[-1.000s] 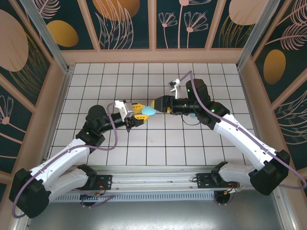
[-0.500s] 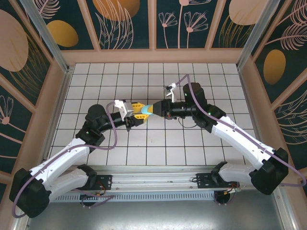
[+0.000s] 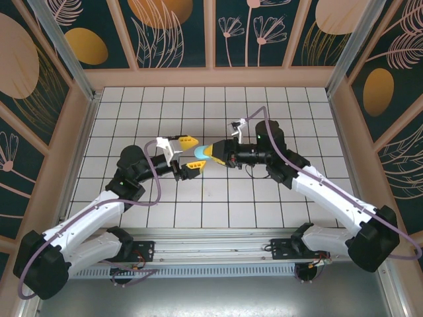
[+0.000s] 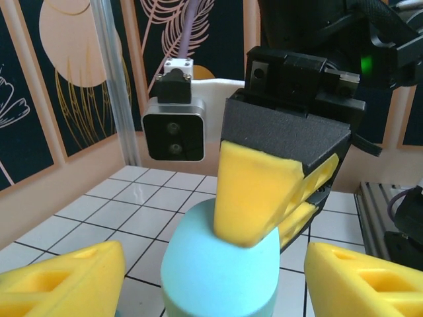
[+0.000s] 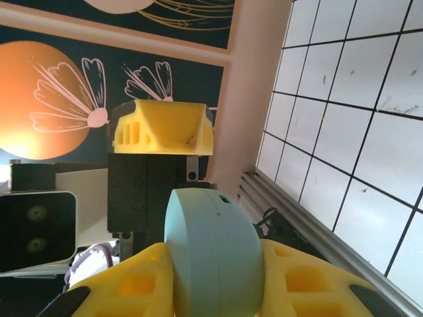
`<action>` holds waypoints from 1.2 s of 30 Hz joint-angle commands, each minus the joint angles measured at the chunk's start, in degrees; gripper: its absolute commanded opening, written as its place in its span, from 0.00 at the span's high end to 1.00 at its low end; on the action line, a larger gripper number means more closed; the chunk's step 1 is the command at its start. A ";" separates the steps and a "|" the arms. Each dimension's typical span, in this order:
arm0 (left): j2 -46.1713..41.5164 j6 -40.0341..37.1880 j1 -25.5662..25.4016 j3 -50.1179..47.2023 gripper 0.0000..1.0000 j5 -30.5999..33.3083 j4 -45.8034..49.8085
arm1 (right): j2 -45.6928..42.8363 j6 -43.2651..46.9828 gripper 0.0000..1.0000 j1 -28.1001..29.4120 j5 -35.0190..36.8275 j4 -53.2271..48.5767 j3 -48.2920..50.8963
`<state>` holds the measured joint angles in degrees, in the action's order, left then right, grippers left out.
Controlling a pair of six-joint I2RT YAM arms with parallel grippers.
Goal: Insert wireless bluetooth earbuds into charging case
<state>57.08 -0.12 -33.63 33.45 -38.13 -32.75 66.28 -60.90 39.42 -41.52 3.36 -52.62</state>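
At centre of the top view, over the tiled worktop (image 3: 231, 211), a light-blue charging case (image 3: 199, 153) is pinched by the right claw (image 3: 207, 152). The left claw (image 3: 190, 154) is spread wide, its yellow fingers (image 4: 59, 277) flanking the case, untouched.

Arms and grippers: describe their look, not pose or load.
Left arm and right arm: white shells, black joints, a lilac cable along each. Left gripper and right gripper: black bodies, two yellow wedge-shaped fingers with hollow cells.

Case (image 4: 198, 277) bottom cut off at lower edge (top behind right hand (image 4: 271, 232) finger); lid state unclear.
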 commanded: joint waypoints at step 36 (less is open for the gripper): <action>5.13 6.76 1.28 -0.01 0.55 -10.83 -11.93 | -2.57 -4.12 0.91 -1.28 -3.93 6.60 1.65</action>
<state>62.26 6.74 -32.51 32.97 -46.76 -43.51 64.20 -65.30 38.57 -44.29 7.97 -50.72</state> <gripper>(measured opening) 0.451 0.261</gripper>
